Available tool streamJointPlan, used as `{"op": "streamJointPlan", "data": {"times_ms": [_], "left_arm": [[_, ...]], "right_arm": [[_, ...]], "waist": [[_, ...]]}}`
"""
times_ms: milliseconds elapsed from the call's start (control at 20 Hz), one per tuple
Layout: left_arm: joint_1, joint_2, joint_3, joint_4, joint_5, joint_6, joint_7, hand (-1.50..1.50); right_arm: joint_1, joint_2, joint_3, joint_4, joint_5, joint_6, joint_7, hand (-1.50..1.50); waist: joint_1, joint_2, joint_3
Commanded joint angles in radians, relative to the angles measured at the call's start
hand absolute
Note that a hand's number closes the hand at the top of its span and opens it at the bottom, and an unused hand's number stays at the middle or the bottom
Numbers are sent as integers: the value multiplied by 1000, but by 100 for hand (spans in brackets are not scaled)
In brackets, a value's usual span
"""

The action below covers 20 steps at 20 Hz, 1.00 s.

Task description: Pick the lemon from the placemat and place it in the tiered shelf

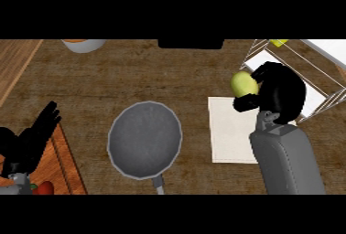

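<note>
Since our right hand (278,91) is curled round it, we only see part of the smooth, yellow-green oval lemon (241,82). Its long axis runs roughly 12-to-6. It's just past the 12 o'clock edge of the pale rectangular placemat (228,137), with the wire tiered shelf (316,101) at its 3 o'clock. Our left hand (30,137) rests open at 8 o'clock.

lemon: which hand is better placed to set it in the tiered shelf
Right. The right hand is curled round the lemon, close beside the tiered shelf; the left hand rests open at the view's far left, beyond the pan.
</note>
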Motion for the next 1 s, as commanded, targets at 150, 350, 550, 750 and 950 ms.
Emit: {"op": "streamJointPlan", "data": {"times_ms": [150, 350, 550, 750, 950], "left_arm": [[14, -16, 9, 7, -25, 28, -28, 0], [36, -15, 9, -70, -20, 35, 39, 0], [15, -3, 38, 19, -2, -8, -8, 0], [13, 2, 44, -2, -1, -10, -8, 0], [36, -21, 25, -38, -36, 35, 8, 0]], "right_arm": [[-234, 2, 59, -116, -49, 6, 305, 150], [-344, 2, 10, -165, 16, 145, 320, 150], [-474, -1, -72, -120, 24, 155, 291, 150], [-580, -65, -134, -84, 89, 220, 280, 150], [-612, -98, -134, -15, 164, 338, 270, 150]], "waist": [[-18, -4, 2], [-26, -6, 2], [-28, -3, 2], [-31, -4, 1], [-30, -8, 1]]}}
